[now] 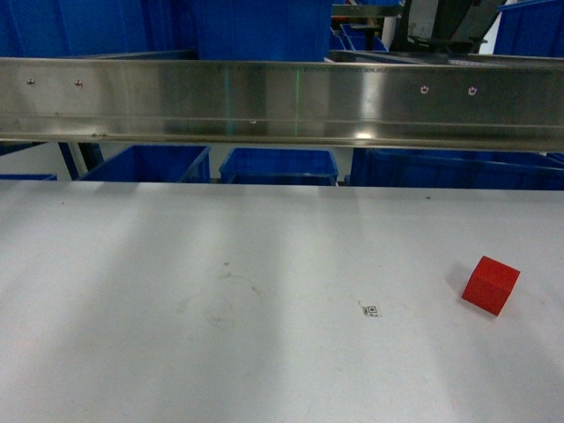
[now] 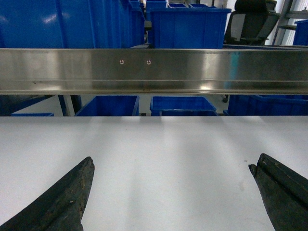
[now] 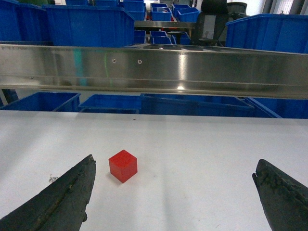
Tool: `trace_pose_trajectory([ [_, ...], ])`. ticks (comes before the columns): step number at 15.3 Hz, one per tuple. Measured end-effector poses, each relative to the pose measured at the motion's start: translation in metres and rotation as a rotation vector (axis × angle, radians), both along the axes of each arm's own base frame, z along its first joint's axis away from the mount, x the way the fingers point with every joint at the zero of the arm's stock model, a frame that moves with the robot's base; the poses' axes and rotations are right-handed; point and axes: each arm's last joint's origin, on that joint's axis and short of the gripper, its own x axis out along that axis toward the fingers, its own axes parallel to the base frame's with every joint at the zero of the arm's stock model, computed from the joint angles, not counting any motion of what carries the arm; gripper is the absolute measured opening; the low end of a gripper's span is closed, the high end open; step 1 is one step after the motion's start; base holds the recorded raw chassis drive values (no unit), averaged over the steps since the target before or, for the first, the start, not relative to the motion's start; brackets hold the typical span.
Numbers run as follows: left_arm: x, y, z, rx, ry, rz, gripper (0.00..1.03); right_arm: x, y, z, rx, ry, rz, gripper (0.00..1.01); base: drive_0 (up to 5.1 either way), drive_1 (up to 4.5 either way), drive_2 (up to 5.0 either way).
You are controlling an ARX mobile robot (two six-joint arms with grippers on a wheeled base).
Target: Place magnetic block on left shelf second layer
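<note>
Reach not yet begun: magnetic block [image 3: 122,165] sits alone on the desk [image 1: 220,291].
Right gripper [image 3: 173,192] gapes empty, left gripper [image 2: 171,192] too; next, the right closes in.

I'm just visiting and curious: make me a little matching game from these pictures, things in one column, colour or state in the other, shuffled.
Things:
1. magnetic block
2. storage bins
3. shelf rail
4. right gripper

Colour or state:
A. shiny steel
B. open, holding nothing
C. red
D. blue

Pairs: 1-C, 2-D, 3-A, 4-B

The block sits alone on the white table; in the right wrist view it lies ahead of the gripper, near its left finger.
</note>
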Motion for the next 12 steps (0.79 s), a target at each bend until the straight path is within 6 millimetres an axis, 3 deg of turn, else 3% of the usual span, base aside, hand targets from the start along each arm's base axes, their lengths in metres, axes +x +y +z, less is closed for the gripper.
trace_pose_trajectory([
  [3,0.0000,0.0000,0.0000,0.000,0.000,0.000,0.98,0.0000,0.0000,0.0001,0.000,0.000,0.000,0.98,0.0,0.00,0.0],
  [5,0.0000,-0.0001,0.0002,0.000,-0.002,-0.003,0.98,0.0000,-0.0001,-0.0001,0.000,0.002,-0.003,0.98,-5.0,2.46,2.5],
  [12,0.0000,-0.0001,0.0001,0.000,-0.001,0.000,0.98,0.0000,0.0001,0.0000,0.000,0.000,0.003,0.98,0.0,0.00,0.0],
])
